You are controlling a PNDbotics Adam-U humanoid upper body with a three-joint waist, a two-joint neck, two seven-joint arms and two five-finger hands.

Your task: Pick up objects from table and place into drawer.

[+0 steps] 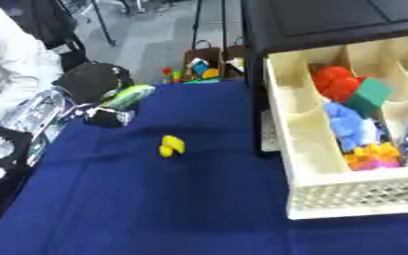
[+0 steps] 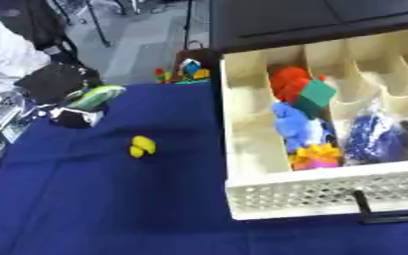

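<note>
A small yellow object point(image 1: 171, 146) lies alone on the blue cloth point(image 1: 155, 209), left of the open cream drawer point(image 2: 321, 195). The drawer's middle compartment holds a red item point(image 2: 287, 82), a green block point(image 2: 316, 97), a blue item point(image 2: 293, 124) and an orange, yellow and pink toy point(image 2: 316, 155). A blue patterned thing point(image 2: 373, 137) lies in the compartment to its right. A slim black handle shows against the drawer's front wall at the lower right. My left hand shows at the upper left in both views.
The black cabinet point(image 1: 329, 20) stands above the drawer. At the cloth's far left my black left hand holds a green and white item point(image 1: 129, 95). A bag of colourful toys point(image 1: 203, 67) sits behind the table. A person in white is at the upper left.
</note>
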